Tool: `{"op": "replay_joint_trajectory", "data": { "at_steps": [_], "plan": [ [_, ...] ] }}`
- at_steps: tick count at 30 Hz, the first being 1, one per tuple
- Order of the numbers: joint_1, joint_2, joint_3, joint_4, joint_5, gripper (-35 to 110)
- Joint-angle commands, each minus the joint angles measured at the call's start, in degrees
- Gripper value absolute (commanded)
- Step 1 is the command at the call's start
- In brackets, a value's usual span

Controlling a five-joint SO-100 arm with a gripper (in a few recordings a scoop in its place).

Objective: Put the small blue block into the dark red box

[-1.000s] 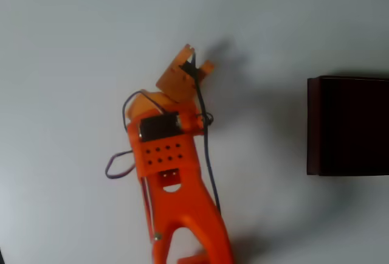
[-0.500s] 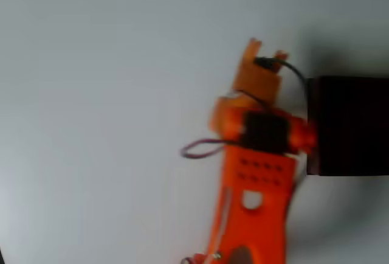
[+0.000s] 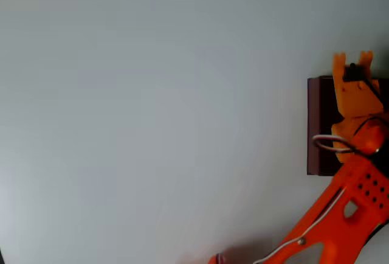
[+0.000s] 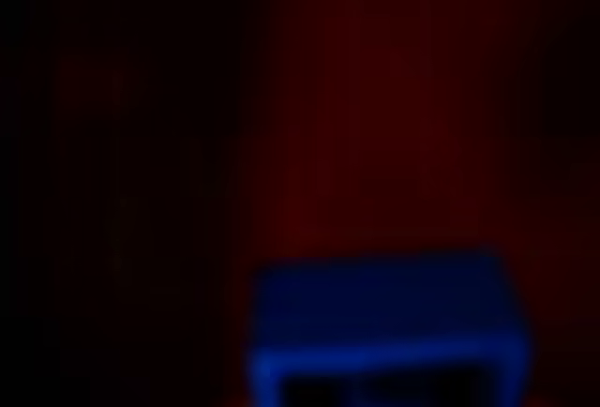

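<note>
Since the earlier frames the arm has swung from the middle of the bench (image 3: 152, 112) across to the right edge of the overhead view, and it now reaches over the box (image 3: 320, 127), where before it stood well clear of it to the left. The end effector (image 3: 353, 58) points toward the top of that view, its two orange tips lying just past the box's far wall, while the wrist and body cover much of the box's opening. In the wrist view the block (image 4: 384, 318) sits close at the bottom of the frame against a dark red, near-black ground that reads as the box's inside; the view is blurred. The fingers themselves are not clear in either view, so I cannot tell for certain whether they are clamped on the block, though its nearness to the wrist camera suggests it is carried. The step in hand looks like the carry ending and the placing beginning. The next move calls for checking that the block hangs over the opening and not over the far wall, perhaps drawing back a little, then lowering and parting the fingers to let it drop inside.
</note>
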Motion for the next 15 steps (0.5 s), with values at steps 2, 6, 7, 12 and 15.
{"op": "replay_joint_trajectory", "data": {
  "at_steps": [2,6,7,12,15],
  "plan": [
    [3.9,-3.1,-1.1,-2.4,-5.1,11],
    [4.0,0.0,2.5,-2.2,-8.0,19],
    [3.5,2.6,4.8,-2.5,-8.7,18],
    [-0.2,21.0,21.4,-5.8,-12.9,18],
    [-4.6,34.8,31.7,-6.4,-16.9,18]
  ]
}}
